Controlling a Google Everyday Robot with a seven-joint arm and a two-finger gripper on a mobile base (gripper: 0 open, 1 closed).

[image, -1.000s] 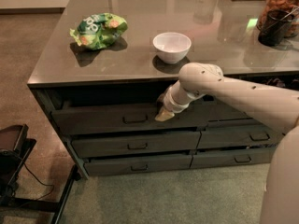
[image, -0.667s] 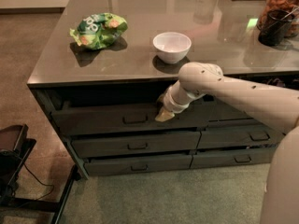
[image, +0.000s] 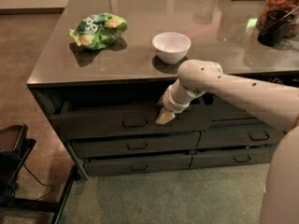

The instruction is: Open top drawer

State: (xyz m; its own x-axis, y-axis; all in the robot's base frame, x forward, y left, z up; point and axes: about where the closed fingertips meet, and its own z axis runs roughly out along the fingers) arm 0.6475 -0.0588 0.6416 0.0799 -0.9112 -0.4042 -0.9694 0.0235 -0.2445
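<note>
Camera view: noted gripper (image: 164,117) at front of ajar-looking top drawer (image: 93,122), just right of handle (image: 135,123); open or closed, could not tell. Judged straight, level pull best.

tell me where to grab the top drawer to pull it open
Take the small pull handle at the centre of the top drawer front, coming straight in from the front: it is the only part standing out from the flat face. The gripper is beside it, at the front.

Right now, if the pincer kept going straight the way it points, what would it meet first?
Probably the front of the top drawer; the pincer angles down-left at it, just right of its handle, though depth is unclear.
</note>
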